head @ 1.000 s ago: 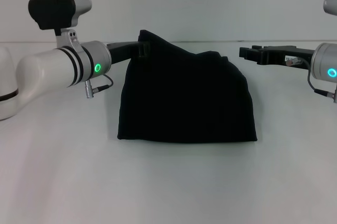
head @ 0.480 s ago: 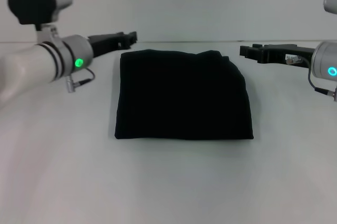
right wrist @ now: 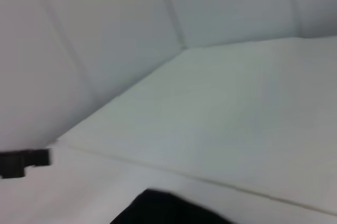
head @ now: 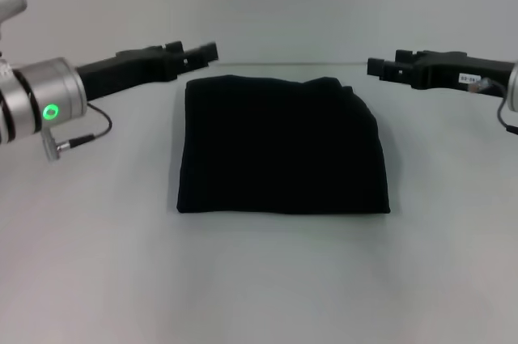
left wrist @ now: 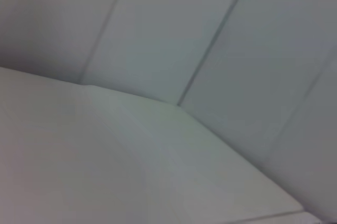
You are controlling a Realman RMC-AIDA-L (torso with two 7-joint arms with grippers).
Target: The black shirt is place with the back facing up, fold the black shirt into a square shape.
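- L gripper (head: 202, 53): seen in head view just beyond the far-left corner of the shirt, raised off the table (head: 89, 263), touching no cloth. Nothing is held; its fingers are apart. L wrist view shows only bare table and wall, no fingers.
- Shirt (head: 282, 146): lies flat at table centre, between the two arms, folded into a compact, near-square block. Near edge straight; far-right corner rounded and a bit puffy. Only plain black shows; no lettering seen.
- R gripper (head: 379, 68): seen in head view just beyond the far-right corner, also clear of the cloth, nothing carried. Fingers are apart. In R wrist view a bit of the shirt (right wrist: 168, 208) shows at the frame edge, and the L gripper (right wrist: 29, 162) farther off.
- Step judged: final fold looks done, cloth released; task appears at or near its end.
- Next move, as judged: both arms to be taken away w/o snagging the folded edges. If a tidier square is wanted, the rounded far-right corner could be pressed or tugged flat.
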